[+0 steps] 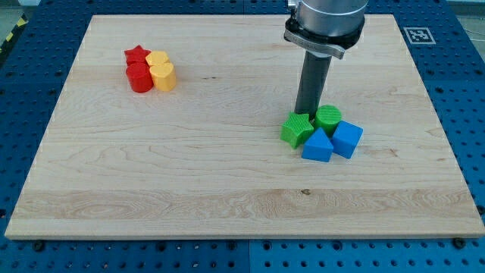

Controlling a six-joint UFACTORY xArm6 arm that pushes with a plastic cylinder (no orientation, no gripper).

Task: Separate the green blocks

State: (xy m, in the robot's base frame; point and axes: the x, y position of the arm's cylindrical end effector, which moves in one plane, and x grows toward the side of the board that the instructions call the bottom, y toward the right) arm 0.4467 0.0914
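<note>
A green star-shaped block (pixel 297 128) and a green round block (pixel 329 118) sit right of the board's middle, close side by side with a narrow gap. My tip (pixel 307 112) stands just above that gap, at the upper edge of the two green blocks, seeming to touch the green star's upper point. A blue triangular block (pixel 317 145) lies directly below the green pair, and a blue cube-like block (pixel 347 139) lies to its right, touching the green round block.
At the view's upper left, a red star block (pixel 136 54), a red round block (pixel 139 77), a yellow block (pixel 157 59) and a yellow heart-like block (pixel 163 76) form a tight cluster. The wooden board (pixel 227 189) lies on a blue perforated table.
</note>
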